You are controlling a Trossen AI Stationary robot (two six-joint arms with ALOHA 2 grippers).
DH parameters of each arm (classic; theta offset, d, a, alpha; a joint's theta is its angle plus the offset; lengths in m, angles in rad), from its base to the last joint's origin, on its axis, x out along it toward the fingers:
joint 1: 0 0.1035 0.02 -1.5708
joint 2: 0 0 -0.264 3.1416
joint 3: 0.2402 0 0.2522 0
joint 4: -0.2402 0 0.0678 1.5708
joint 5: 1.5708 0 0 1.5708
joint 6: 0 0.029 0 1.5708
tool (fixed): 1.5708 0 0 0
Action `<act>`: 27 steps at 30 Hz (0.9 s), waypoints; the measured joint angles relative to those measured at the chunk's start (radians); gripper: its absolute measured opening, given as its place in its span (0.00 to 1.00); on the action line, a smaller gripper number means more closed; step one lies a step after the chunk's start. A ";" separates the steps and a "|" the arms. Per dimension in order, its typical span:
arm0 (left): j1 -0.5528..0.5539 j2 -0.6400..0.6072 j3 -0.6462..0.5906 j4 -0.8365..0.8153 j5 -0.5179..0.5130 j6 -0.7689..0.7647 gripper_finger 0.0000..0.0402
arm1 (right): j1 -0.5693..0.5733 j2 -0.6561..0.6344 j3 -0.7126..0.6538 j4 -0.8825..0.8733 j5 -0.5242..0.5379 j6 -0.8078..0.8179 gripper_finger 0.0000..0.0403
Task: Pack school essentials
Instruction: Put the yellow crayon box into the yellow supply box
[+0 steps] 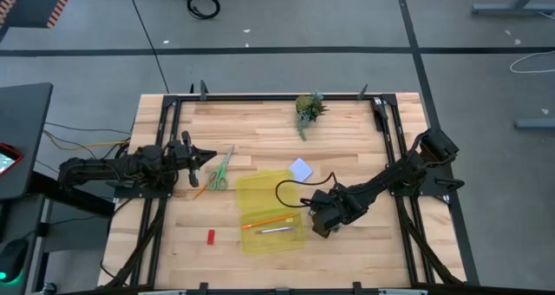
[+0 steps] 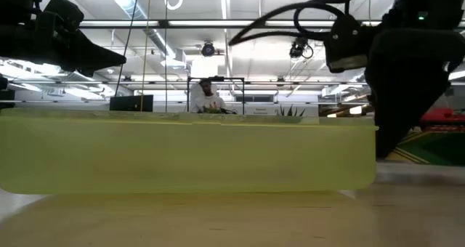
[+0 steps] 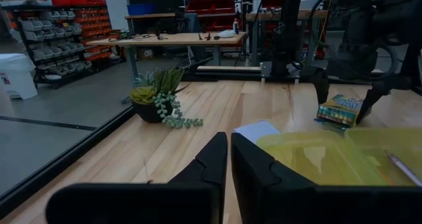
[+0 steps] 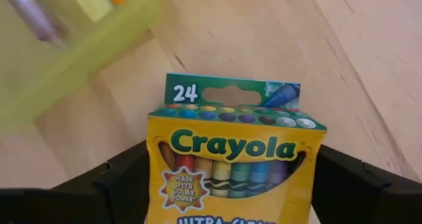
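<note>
right gripper [image 4: 224,184] grasping glossy cardboard crayon box [image 4: 234,161] right of translucent yellow plastic case [image 1: 270,210]; left gripper [image 3: 229,148] pinched closed, empty.

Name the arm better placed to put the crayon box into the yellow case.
Right. The right gripper holds the yellow-green Crayola crayon box between its fingers, right beside the translucent yellow rectangular case. The left gripper is shut and empty, near the green-handled scissors.
</note>
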 joint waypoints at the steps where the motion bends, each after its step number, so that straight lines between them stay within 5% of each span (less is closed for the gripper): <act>1: 0.000 0.000 0.000 0.000 0.000 0.000 0.08 | 0.000 0.000 0.004 0.000 0.000 -0.006 0.84; 27: 0.000 0.000 0.000 0.000 0.000 0.000 0.09 | -0.146 0.000 0.203 -0.052 0.002 -0.253 0.84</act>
